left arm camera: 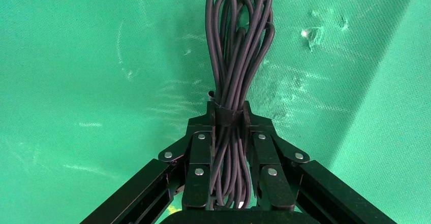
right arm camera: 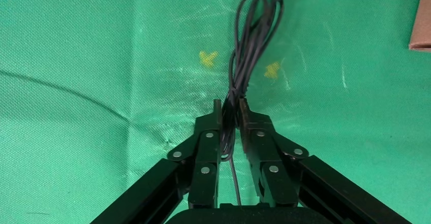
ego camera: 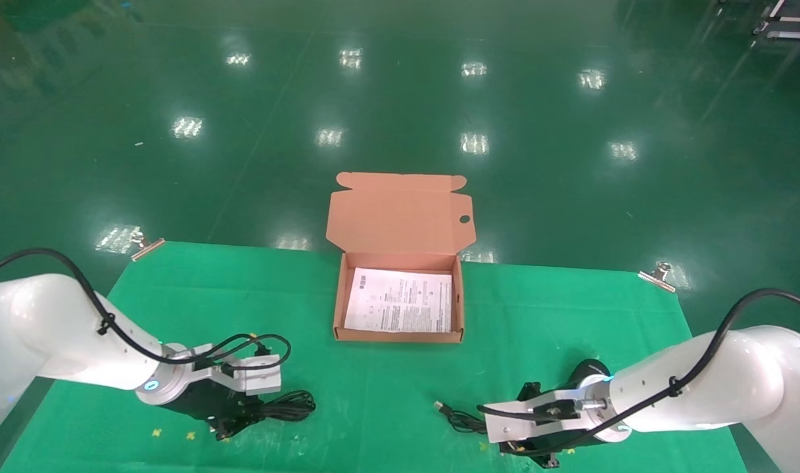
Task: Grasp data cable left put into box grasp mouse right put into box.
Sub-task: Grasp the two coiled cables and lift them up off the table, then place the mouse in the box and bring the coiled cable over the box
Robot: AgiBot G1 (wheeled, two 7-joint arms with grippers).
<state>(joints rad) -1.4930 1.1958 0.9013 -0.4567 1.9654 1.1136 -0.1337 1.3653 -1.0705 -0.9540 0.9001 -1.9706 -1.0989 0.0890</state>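
The salmon-orange box (ego camera: 337, 309) stands open at the table's far middle, with its lid up and a white printed sheet on its bottom. My left gripper (ego camera: 232, 426) is low over the near left cloth. It is shut on the black data cable bundle (ego camera: 288, 406), at the bundle's taped middle. In the left wrist view the gripper (left arm camera: 228, 113) clamps the loops (left arm camera: 239, 41). My right gripper (ego camera: 505, 443) is low at the near right, shut on the mouse's thin looped cord (ego camera: 464, 420). The right wrist view shows this grip (right arm camera: 229, 111) on the cord (right arm camera: 249, 36). The mouse body is hidden.
The cord's USB plug (ego camera: 441, 407) lies on the green cloth between the right gripper and the box. Yellow marks (right arm camera: 207, 57) are on the cloth near the right gripper. Metal clamps (ego camera: 146, 246) (ego camera: 656, 276) hold the cloth at the table's far corners. Green floor lies beyond.
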